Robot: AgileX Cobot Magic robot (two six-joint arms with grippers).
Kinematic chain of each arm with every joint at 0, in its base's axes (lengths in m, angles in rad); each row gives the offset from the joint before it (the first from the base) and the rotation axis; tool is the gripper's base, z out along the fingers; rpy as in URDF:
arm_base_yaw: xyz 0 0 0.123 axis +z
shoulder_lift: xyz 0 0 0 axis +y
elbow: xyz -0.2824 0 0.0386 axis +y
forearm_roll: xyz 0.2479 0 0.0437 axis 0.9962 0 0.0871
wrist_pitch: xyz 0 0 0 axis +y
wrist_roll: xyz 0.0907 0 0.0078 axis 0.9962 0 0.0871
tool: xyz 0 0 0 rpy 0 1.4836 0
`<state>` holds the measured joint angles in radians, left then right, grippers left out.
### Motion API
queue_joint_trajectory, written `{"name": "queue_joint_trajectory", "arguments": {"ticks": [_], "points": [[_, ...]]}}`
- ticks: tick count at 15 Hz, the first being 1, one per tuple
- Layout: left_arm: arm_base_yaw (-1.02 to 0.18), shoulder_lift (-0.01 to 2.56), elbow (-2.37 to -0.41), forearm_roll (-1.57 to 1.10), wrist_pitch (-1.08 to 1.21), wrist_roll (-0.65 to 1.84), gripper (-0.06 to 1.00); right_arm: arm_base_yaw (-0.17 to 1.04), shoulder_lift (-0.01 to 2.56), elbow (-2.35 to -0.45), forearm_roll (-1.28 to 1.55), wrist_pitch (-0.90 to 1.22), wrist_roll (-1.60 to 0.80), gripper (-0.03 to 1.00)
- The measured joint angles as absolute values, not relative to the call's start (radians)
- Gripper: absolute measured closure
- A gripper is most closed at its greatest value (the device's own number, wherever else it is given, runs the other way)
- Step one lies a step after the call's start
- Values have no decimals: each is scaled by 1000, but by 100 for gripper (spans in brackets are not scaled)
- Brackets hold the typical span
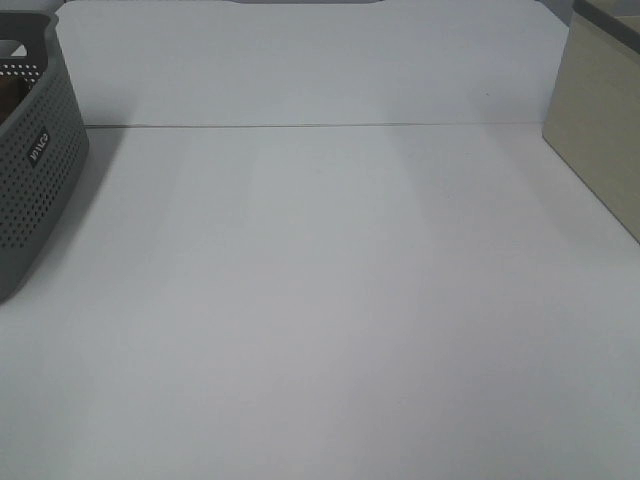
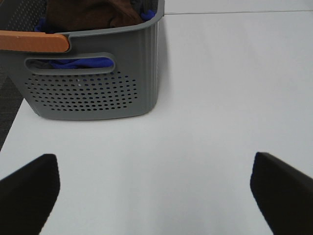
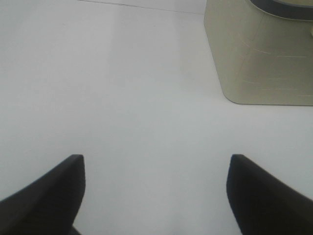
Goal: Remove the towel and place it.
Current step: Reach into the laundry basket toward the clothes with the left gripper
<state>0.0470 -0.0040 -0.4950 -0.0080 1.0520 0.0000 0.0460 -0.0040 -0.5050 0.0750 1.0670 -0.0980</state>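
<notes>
The dark brown towel (image 2: 93, 14) lies bunched inside the grey perforated basket (image 2: 93, 93), on top of a blue cloth (image 2: 80, 62). The basket also shows at the left edge of the exterior high view (image 1: 35, 170), where the towel is barely visible. My left gripper (image 2: 154, 191) is open and empty, high over the white table a short way from the basket's side. My right gripper (image 3: 156, 191) is open and empty over the table near a beige container (image 3: 259, 58). Neither gripper shows in the exterior high view.
The basket has an orange handle (image 2: 32, 41) across its top. The beige container (image 1: 600, 130) stands at the right edge of the white table (image 1: 320, 300). A seam (image 1: 320, 125) runs across the table at the back.
</notes>
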Motion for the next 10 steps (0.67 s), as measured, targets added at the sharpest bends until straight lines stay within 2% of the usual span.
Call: {"name": "queue_joint_trajectory", "arguments": {"ticks": [10], "points": [[47, -4, -495, -8, 1052, 0, -5, 46, -4, -505, 75, 1067, -98, 20]]}}
